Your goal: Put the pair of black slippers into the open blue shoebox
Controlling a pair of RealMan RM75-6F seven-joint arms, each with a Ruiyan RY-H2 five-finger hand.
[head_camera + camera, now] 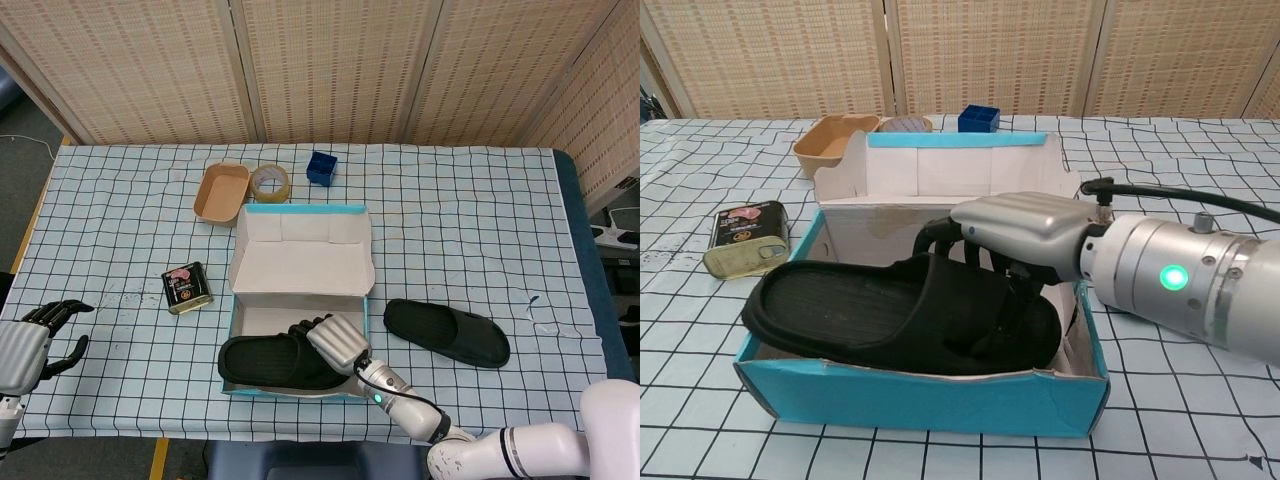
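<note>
Slippers come first: we see one black slipper [890,320] inside the blue shoebox [920,400], and the right hand [1015,235] holds it with its fingers curled around the strap. From the chest camera we see the slipper's heel end poking over the box's left wall, so it sits a bit tilted, not flat. From the head camera we see the same slipper [265,362] lying across the front half of the box [238,300], with the right hand [335,345] on its right end.

The other black slipper [447,331] lies flat on the checked cloth, just to the right of the box and not touching it. Only the head camera shows it; in the chest camera the right arm blocks that spot.

The box lid stands up at the back.

The left hand [30,340] shows only in the head camera, far off at the left edge of the table. Its fingers are apart and it holds nothing.

Left of the box sits a small tin can [187,287]. Behind the box we see a tan tray [222,193], a roll of tape [270,182] and a small blue cube box [321,167]. The chest camera shows the tape only a little, behind the lid.
</note>
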